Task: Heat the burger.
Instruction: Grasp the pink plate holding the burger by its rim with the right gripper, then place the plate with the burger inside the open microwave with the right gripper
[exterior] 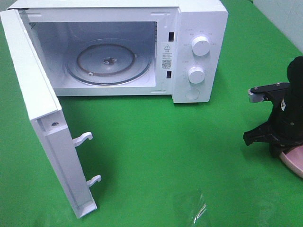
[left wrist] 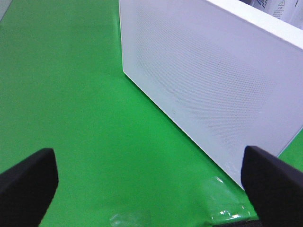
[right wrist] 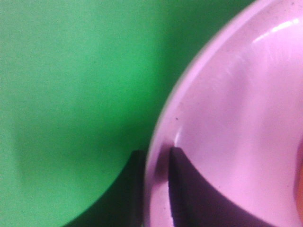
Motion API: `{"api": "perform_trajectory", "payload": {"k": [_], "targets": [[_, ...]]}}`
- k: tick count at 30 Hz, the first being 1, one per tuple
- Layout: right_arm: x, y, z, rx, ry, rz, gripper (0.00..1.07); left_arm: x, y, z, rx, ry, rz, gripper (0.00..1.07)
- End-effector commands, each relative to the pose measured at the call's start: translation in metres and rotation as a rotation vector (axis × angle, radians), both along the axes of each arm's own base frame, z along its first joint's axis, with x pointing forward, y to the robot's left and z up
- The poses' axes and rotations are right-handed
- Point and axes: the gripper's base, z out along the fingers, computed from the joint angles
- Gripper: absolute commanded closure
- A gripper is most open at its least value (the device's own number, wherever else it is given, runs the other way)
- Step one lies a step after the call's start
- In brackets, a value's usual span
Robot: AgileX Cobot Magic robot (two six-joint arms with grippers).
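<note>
My right gripper (right wrist: 156, 189) is shut on the rim of the round pink plate (right wrist: 227, 118), one finger outside the rim and one inside. In the exterior high view the right arm stands at the table's right edge, with the gripper (exterior: 280, 150) over the plate (exterior: 294, 161). The burger is hidden by the arm there. Only a thin orange-brown sliver (right wrist: 300, 189) shows on the plate in the right wrist view. My left gripper (left wrist: 151, 184) is open and empty, low over the green cloth, facing the outer face of the microwave door (left wrist: 208, 85).
The white microwave (exterior: 199, 52) stands at the back with its door (exterior: 42, 118) swung wide open to the left. Its glass turntable (exterior: 109, 61) is bare. A green cloth (exterior: 165, 156) covers the table. A clear film scrap (exterior: 194, 208) lies at the front.
</note>
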Motion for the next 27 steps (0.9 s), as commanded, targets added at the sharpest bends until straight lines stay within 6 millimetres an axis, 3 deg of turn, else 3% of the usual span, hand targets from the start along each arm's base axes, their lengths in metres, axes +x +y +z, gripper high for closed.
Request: {"api": "perform_trajectory", "payload": {"k": [1, 19, 27], "targets": [[-0.001, -0.002, -0.005, 0.0, 0.017, -0.015, 1.07, -0.004, 0.0, 0.0, 0.003, -0.023, -0.006, 0.09], [-0.011, -0.002, -0.005, -0.046, 0.111, -0.022, 1.07, -0.004, 0.0, 0.0, 0.003, -0.023, -0.006, 0.09], [-0.014, 0.007, 0.014, -0.098, 0.08, 0.042, 1.07, -0.004, 0.0, 0.0, 0.003, -0.023, -0.006, 0.09]]}}
